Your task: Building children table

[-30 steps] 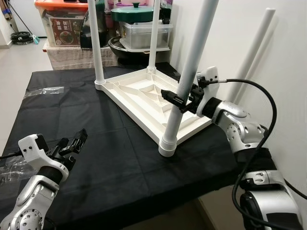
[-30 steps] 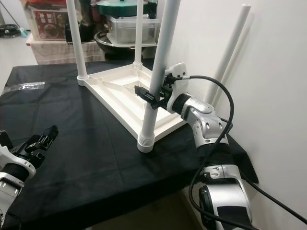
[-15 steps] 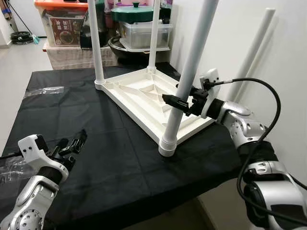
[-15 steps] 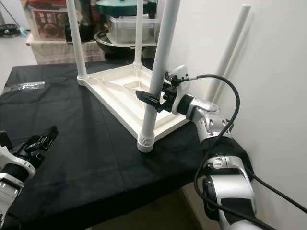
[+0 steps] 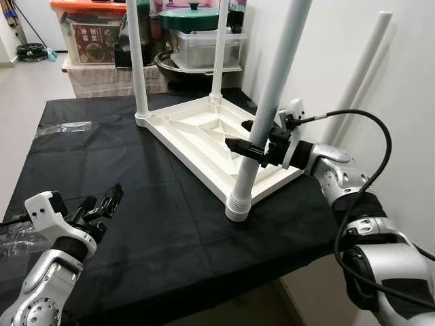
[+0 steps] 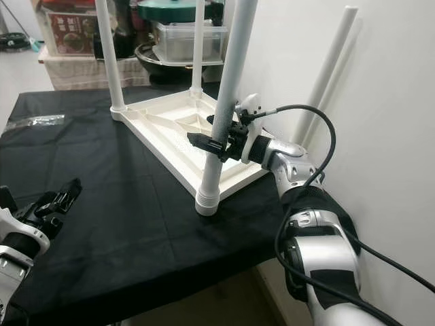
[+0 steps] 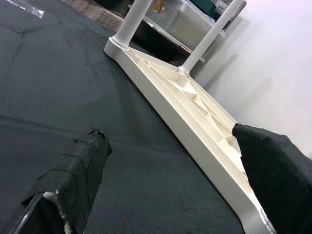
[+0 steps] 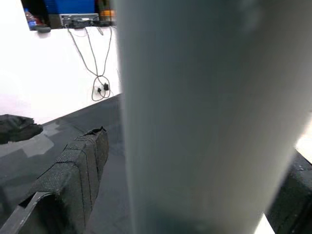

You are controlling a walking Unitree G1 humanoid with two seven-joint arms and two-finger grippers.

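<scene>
A white children's table (image 5: pixel 197 136) lies upside down on a black cloth (image 5: pixel 136 204). Two legs (image 5: pixel 136 61) (image 5: pixel 219 47) stand at its far corners and a third leg (image 5: pixel 272 88) stands at its near corner. My right gripper (image 5: pixel 238 136) reaches in from the right and straddles this near leg, one finger in front and one behind. In the right wrist view the leg (image 8: pixel 204 117) stands between the fingers (image 8: pixel 78 170) with a small gap, so the gripper is open. A fourth leg (image 5: pixel 360 68) stands at the table's right corner, near the wall. My left gripper (image 5: pixel 105 195) hovers open, low at the front left.
A clear plastic bag (image 5: pixel 61 129) lies on the cloth at the far left. Storage boxes (image 5: pixel 204 47) and pots crowd the space behind the table. The white wall is close on the right. The cloth's front edge runs just below the near leg.
My right gripper has slid further left, so its fingers now reach past the near leg. The left arm has stayed where it was.
</scene>
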